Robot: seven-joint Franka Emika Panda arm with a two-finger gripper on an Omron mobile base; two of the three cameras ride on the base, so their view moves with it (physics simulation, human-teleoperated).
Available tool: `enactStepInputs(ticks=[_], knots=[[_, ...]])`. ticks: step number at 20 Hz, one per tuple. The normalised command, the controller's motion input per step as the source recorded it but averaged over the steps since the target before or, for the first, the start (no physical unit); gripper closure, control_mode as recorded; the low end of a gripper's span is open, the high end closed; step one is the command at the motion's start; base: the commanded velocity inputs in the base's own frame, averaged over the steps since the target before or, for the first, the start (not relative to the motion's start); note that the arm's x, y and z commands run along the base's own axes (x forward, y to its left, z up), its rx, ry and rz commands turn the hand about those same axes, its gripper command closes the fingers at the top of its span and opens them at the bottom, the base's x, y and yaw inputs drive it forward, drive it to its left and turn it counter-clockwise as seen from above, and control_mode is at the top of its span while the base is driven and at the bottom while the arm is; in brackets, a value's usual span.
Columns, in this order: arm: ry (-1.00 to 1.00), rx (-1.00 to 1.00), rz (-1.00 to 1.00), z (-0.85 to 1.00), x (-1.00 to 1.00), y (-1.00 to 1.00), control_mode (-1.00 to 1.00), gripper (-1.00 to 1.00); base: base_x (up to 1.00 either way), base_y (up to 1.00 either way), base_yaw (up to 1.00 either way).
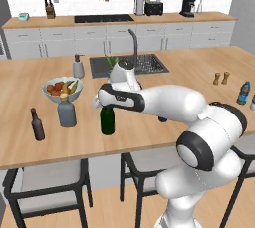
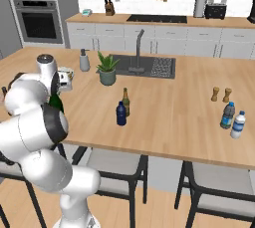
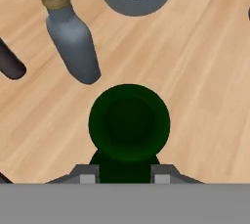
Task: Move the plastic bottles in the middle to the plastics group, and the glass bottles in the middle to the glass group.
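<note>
Room: kitchen with white cabinets, a back counter carrying a coffee maker and toaster, and a wall oven at one side.
Desk: wooden island desk [image 1: 199, 67] with a dark sink [image 1: 149, 64] set in it and stools along the near edge.
Arm: reaches across the near part of the desk toward the fruit bowl side.
Jaws: the gripper [image 3: 124, 173] has its jaws nearly closed, clamped on the neck of the green wine bottle [image 1: 107, 120], one finger on each side in the hand view; the bottle stands upright just beside the flask, and whether its base rests on the desk cannot be told.
Fruit bowl: one pale bowl [image 1: 50, 92] of fruit, behind the flask.
Plant: one small potted plant [image 2: 106, 69] beside the sink.
Glass group: two pieces, a squat grey-blue flask with a tan stopper [image 1: 66, 110] and a small dark brown bottle [image 1: 37, 124] nearer the desk's end.
Middle of desk: two bottles standing just beside each other, a small navy-blue bottle [image 2: 121, 113] and a slim amber beer bottle [image 2: 126, 102].
Plastics group: two bottles near the far end, a dark grey water bottle with a blue cap [image 2: 227, 115] and a pale bottle [image 2: 238, 125] beside it.
Shakers: two small brown shakers [image 2: 221, 94].
Soap dispenser: one grey dispenser [image 1: 78, 66].
Writing: labels too small to read.
</note>
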Motion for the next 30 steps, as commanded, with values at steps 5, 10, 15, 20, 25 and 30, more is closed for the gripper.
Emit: enactStepInputs(ticks=[5, 10, 15, 20, 25, 30], knots=[[-0.02, 0.0, 0.15, 0.0, -0.41, 0.51, -1.0, 1.0, 0.0, 0.0, 0.0], [-0.04, 0.0, 0.08, 0.0, -0.04, 0.75, -1.0, 1.0, 0.0, 0.0, 0.0], [-0.02, 0.0, 0.01, 0.0, 0.03, 0.84, -1.0, 1.0, 0.0, 0.0, 0.0], [0.0, 0.0, 0.0, 0.0, 0.1, 0.62, -1.0, 1.0, 0.0, 0.0, 0.0], [-0.01, 0.0, 0.0, 0.0, 0.16, 0.18, -1.0, 1.0, 0.0, 0.0, 0.0], [0.0, 0.0, 0.0, 0.0, 0.29, 0.17, -1.0, 1.0, 0.0, 0.0, 0.0]])
